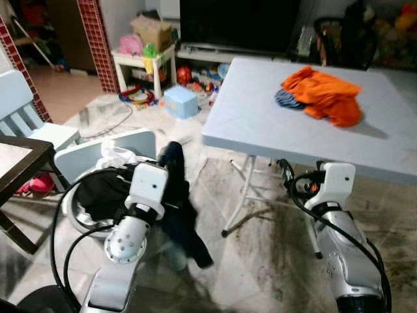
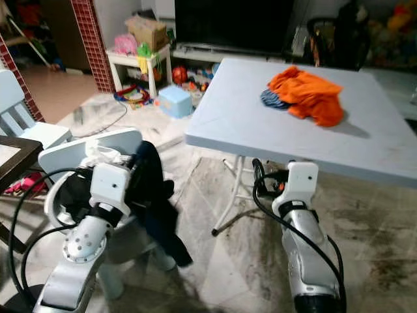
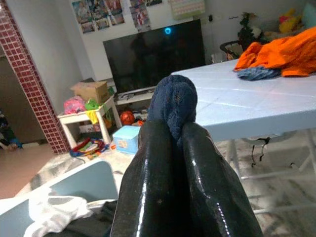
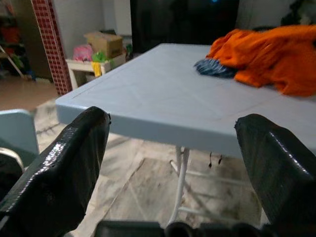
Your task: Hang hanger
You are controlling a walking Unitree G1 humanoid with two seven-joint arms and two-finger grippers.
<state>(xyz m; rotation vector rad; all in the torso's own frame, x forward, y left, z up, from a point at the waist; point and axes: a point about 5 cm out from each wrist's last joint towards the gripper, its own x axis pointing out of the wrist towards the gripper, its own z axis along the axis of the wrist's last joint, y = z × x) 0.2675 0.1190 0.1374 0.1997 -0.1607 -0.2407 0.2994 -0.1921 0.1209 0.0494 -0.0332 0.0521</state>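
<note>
A pale table [image 1: 260,124] stood ahead, orange clothes [image 1: 324,95] piled on it. My left claw [image 3: 173,143] pinched a dark blue garment [image 1: 177,202] over a basket [image 1: 81,218]; my right claw [image 4: 177,163] gaped wide below the table's edge.

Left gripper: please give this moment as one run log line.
left gripper: shut on dark blue garment | right gripper: open, near table edge
</note>
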